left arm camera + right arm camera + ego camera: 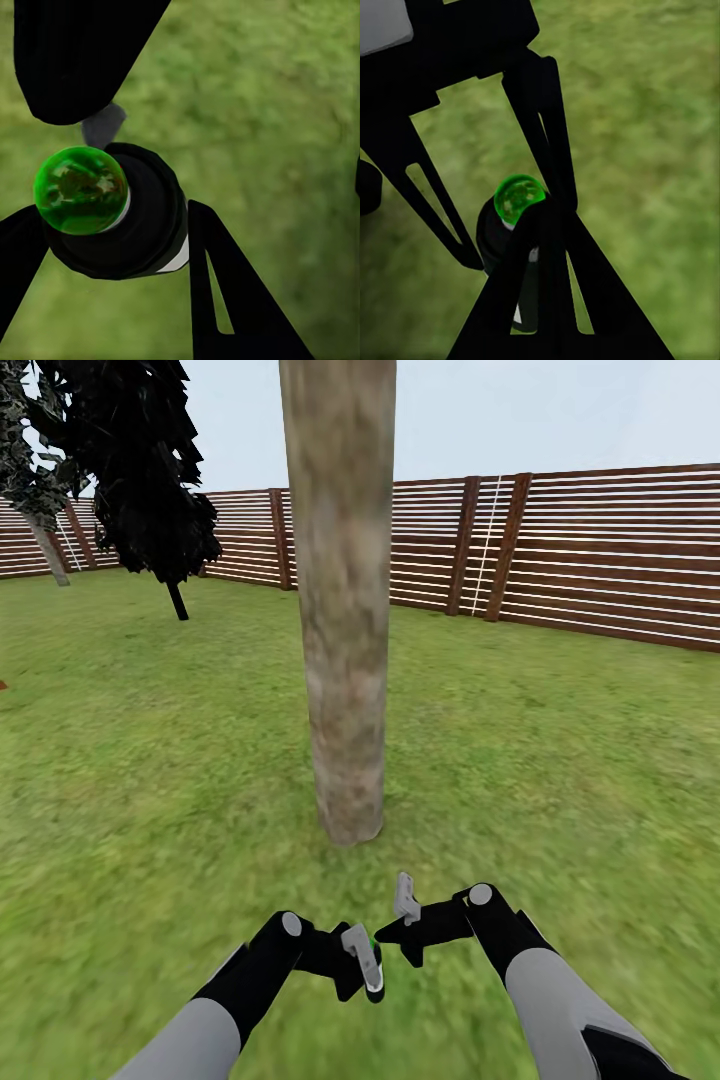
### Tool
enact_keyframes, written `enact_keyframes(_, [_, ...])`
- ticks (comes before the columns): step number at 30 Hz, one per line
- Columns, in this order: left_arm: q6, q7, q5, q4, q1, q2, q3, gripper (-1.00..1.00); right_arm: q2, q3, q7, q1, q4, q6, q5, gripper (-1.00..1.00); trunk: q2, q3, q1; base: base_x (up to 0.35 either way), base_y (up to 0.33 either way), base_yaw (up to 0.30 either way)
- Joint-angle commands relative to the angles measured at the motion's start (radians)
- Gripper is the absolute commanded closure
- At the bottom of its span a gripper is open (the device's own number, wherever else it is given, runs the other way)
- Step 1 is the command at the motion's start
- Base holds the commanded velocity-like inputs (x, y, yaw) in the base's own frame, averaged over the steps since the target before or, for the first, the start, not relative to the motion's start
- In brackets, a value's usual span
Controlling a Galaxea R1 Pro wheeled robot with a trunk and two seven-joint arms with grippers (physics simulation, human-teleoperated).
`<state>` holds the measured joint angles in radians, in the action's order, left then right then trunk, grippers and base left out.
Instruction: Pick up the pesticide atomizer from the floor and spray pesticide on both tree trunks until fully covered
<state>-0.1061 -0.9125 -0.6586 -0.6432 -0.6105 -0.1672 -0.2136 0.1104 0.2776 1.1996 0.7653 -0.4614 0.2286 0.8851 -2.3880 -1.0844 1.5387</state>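
Thick pale mottled tree trunk rising up the centre of the head view, base planted in the lawn just beyond the two arms. Brown slatted fence across the upper right and behind the trunk; dark-leaved thin tree at upper left, with a second pale trunk leaning at the far left edge near the fence.

Low in the head view, both arms reaching forward and inward, close together. Left gripper at bottom centre, its black fingers pinching the small atomizer, visible there only as a speck of green at the fingertips. In the left wrist view, atomizer close up: black round body with a white band and a shiny green cap, seated between the dark fingers, grass blurred beyond.

Right gripper just right of the left one, a grey part on it pointing up; whether its fingers are spread or pressed together, cannot tell. In the right wrist view, atomizer with green cap seen between dark finger frames, over grass.
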Motion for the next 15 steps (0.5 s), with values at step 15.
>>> enact_keyframes(15, [0.002,0.0,-0.015,0.016,0.008,0.189,0.006,1.0,-0.002,0.0,0.001,0.0,0.0,0.0,0.0,1.0,0.0,0.0,0.0,0.0,0.0,0.0])
